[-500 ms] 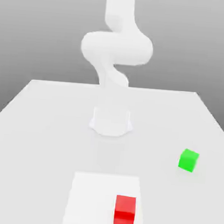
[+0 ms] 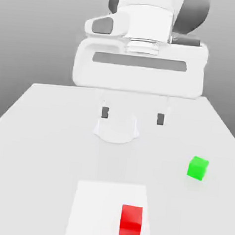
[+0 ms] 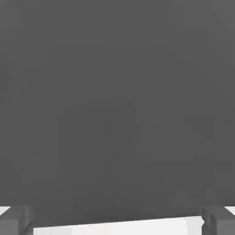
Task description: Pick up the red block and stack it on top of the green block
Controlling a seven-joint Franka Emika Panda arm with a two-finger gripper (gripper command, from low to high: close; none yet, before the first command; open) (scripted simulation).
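The end effector (image 2: 133,116) hangs high above the near edge of the white tabletop (image 2: 43,133), its two dark fingertips (image 2: 105,112) spread wide with nothing between them. The red block (image 2: 131,221) sits at the near edge of the tabletop, a little toward the exterior view's right, on a slightly brighter square patch (image 2: 95,207). The green block (image 2: 197,168) rests farther back and well off to that view's right, apart from the red one. Both cubes lie flat and untouched. In the hand view the fingertips (image 3: 16,220) frame a pale strip that is probably the tabletop's edge.
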